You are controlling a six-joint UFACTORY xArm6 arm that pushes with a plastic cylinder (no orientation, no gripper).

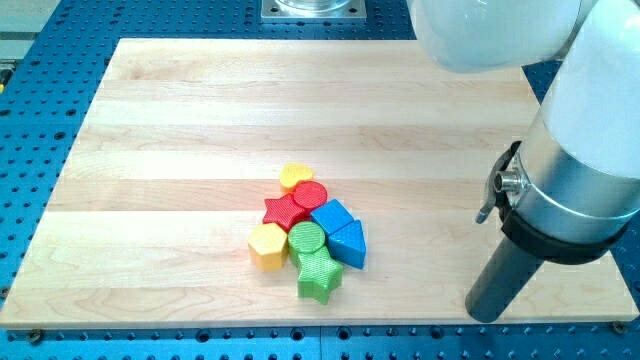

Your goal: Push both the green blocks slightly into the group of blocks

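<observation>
My tip (487, 312) rests at the tabletop's (180, 130) lower right, well apart from the cluster; this end effector is a bare rod, grasping nothing. The green star (319, 277) and green cylinder (307, 238) sit at the group's bottom edge (already touching neighbours). Approach from below and nudge gently upward, avoiding the blue triangle (349, 243) and yellow hexagon (268, 246).

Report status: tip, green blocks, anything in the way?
My tip right of cluster, clear of blocks. Green cylinder and green star at cluster's bottom edge, touching neighbours. Path open.
</observation>
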